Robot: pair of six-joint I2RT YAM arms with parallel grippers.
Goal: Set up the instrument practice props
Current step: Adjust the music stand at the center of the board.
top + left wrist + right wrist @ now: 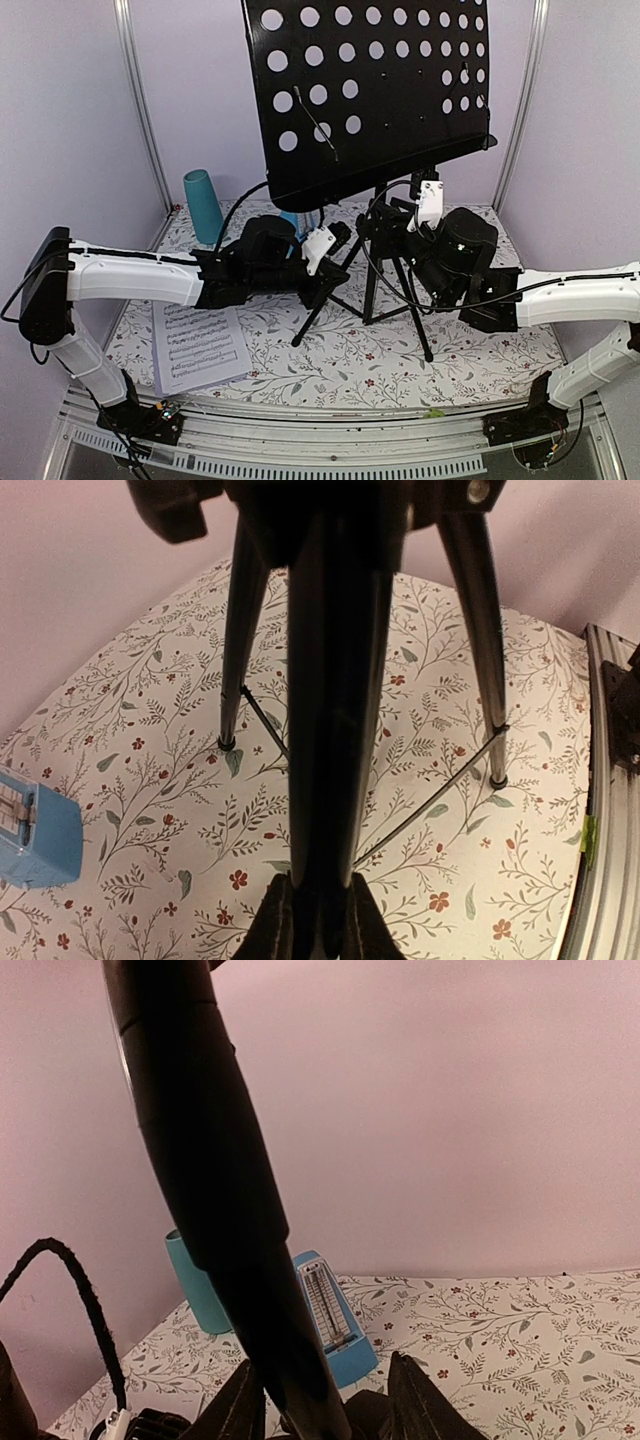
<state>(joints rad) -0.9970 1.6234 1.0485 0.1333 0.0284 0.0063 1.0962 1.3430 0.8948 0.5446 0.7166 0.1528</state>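
The black music stand's perforated tray [380,90] stands tilted above the table's middle on its tripod. My left gripper [325,283] is shut on the front left tripod leg [330,730], fingers pressed on both sides [318,890]. My right gripper [392,228] is open around the stand's pole [200,1140]: the left finger is against it, the right finger [405,1390] stands apart. A pale sheet-music page [200,343] lies flat at front left; I cannot make out a second page. The blue metronome [335,1320] stands at the back, mostly hidden behind my left arm.
A tall teal cup [203,207] stands at the back left, next to the metronome [35,835]. The other two tripod feet [228,742] rest on the floral cloth [480,360]. Lavender walls enclose the back and sides. A metal rail [330,435] runs along the near edge.
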